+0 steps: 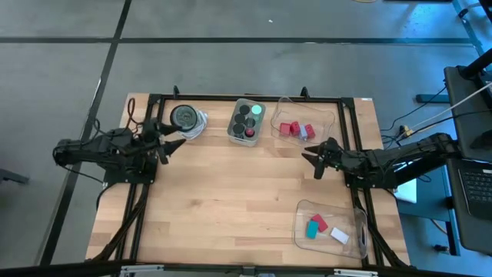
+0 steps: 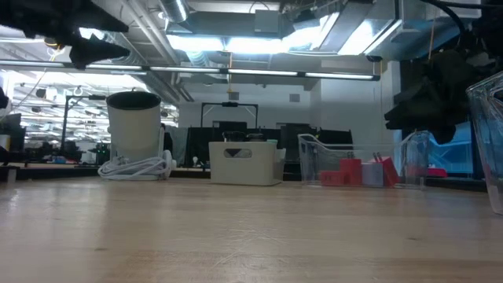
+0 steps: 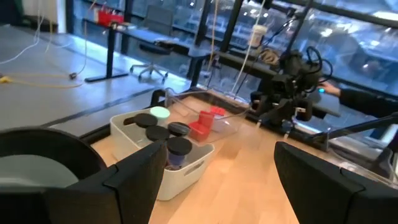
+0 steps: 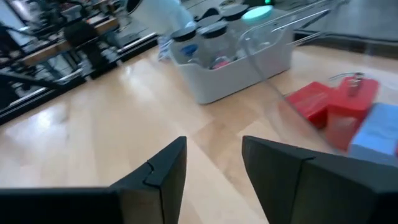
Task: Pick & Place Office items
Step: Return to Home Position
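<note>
Wooden tabletop [image 1: 223, 200] is carrying a grey bin [image 1: 233, 135] at 12 o'clock, holding dark cylinders [image 1: 241, 123] and a green cylinder [image 1: 256, 110]. At 1 o'clock a clear tray [image 1: 323, 119] is holding red blocks [image 1: 288, 128] (a lavender block [image 4: 376, 134] beside them). At 5 o'clock a second tray [image 1: 338, 211] is holding a teal block [image 1: 311, 229], a red block [image 1: 319, 223] and a white block [image 1: 339, 236]. Left gripper [image 1: 178, 138] is hovering at 10 o'clock, right gripper [image 1: 309, 154] at 2 o'clock, both spread and empty.
</note>
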